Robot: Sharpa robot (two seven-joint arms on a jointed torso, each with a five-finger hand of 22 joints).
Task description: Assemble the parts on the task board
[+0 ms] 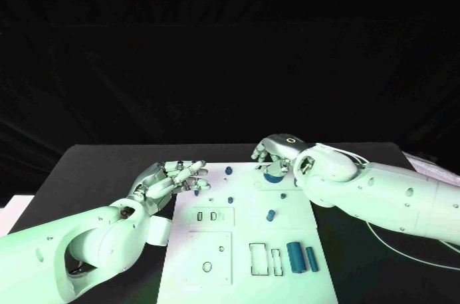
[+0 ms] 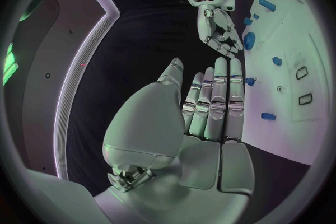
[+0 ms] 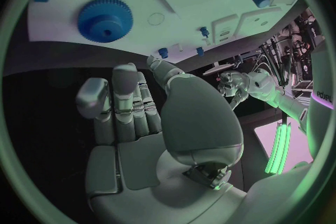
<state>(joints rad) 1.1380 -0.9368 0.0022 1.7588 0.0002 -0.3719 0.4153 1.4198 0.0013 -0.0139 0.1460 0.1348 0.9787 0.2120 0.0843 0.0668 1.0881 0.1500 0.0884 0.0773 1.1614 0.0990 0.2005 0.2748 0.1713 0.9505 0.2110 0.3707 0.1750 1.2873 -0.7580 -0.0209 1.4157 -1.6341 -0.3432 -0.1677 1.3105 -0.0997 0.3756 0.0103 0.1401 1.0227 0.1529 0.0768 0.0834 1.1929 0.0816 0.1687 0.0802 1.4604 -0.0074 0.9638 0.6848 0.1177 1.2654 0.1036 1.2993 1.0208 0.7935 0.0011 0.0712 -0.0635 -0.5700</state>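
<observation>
Right hand (image 1: 273,154) of mine hangs over the far edge of the task board (image 1: 216,251), fingers loosely curled and, far as I can tell, holding nothing. Head view hides the fingertips a bit, but my right wrist view shows the palm (image 3: 150,123) bare with the fingers apart.

Going near to far on the board: closest to me are two long blue cylinders (image 1: 301,257), lying side by side at roughly 5 o'clock from the board's middle, long axes running 12 to 6. Next to them, open rectangular slots (image 1: 258,259). Further up, a small blue peg (image 1: 270,215) sits near the centre. Farthest out is the blue gear (image 1: 273,177), just under my right hand, at about 6 o'clock from it in the head view. In the right wrist view the gear (image 3: 105,18) lies flat on the board with its toothed rim and centre hole facing up, just beyond my fingertips.

Left hand (image 1: 175,177) hovers at the board's 10 o'clock corner, fingers slightly curled and close together, empty too; it's well apart from the gear.

So my guess: the gear is the right hand's job, since it's way nearer. It's round, so no long axis to line up with, just a straight drop onto it.
</observation>
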